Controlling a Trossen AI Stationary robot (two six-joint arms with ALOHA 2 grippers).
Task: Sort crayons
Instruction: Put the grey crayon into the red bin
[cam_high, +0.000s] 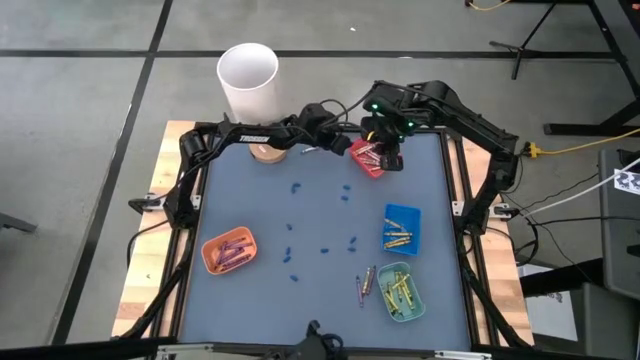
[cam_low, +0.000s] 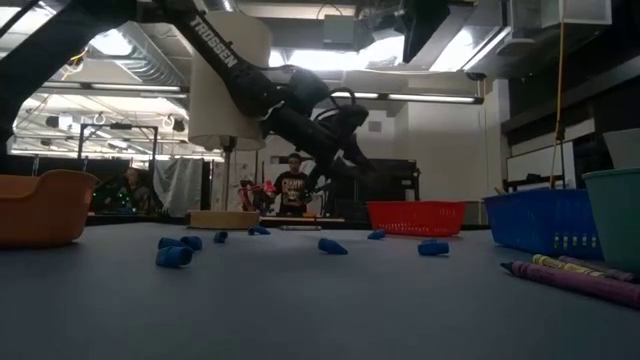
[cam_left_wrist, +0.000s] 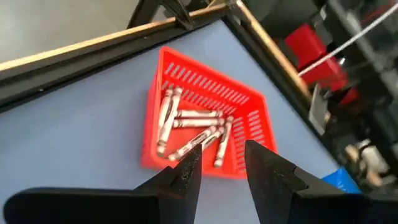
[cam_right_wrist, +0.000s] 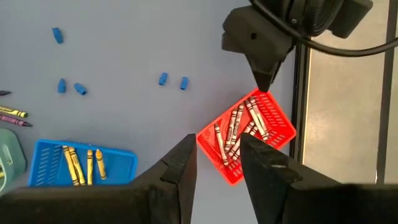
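A red tray (cam_high: 367, 157) at the table's far side holds several silver-grey crayons (cam_left_wrist: 186, 124). My left gripper (cam_left_wrist: 221, 167) hangs open just left of the tray and slants down toward it, with nothing between its fingers. My right gripper (cam_right_wrist: 217, 155) stands open high above the tray's near side, pointing steeply down, and is empty too. Purple-pink crayons lie in an orange tray (cam_high: 229, 250), gold-orange ones in a blue tray (cam_high: 401, 228) and yellow ones in a green tray (cam_high: 400, 290). A few loose crayons (cam_high: 366, 283) lie flat on the mat beside the green tray.
Small blue bits (cam_high: 318, 225) are scattered over the middle of the mat. A white cup (cam_high: 248, 78) stands beyond the far left edge, with a wooden disc (cam_high: 268, 152) in front of it. The two arms are close together over the red tray.
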